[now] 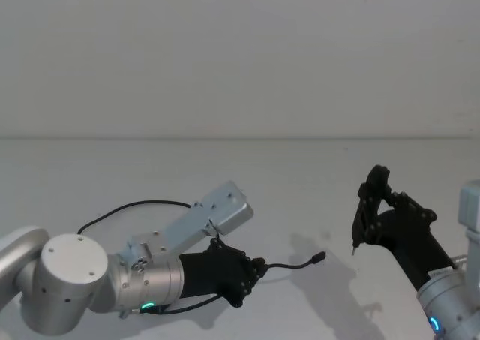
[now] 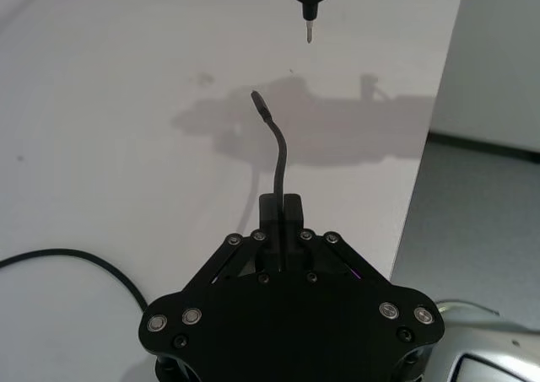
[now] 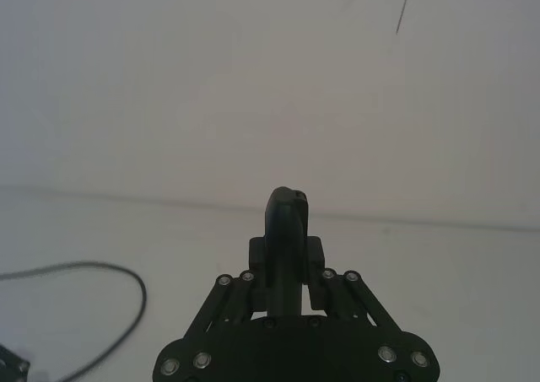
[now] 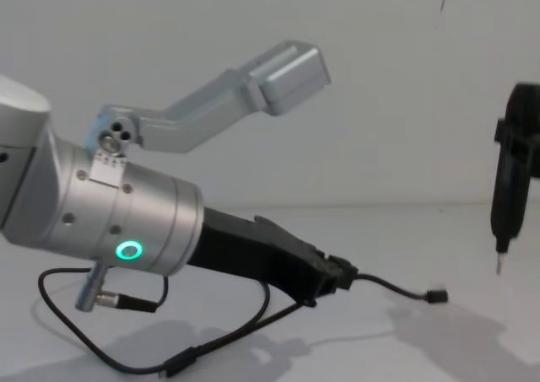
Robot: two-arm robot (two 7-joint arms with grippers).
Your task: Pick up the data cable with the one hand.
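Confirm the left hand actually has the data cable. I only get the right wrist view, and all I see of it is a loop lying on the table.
Observer: Yes. In the left wrist view the left hand is shut on the data cable, close to one end, with a short length sticking out past the fingertips.
Operator: Is that end off the table or dragging?
Observer: Off it. In the chest view the plug at that end hangs in the air above the table, with its shadow lying below it.
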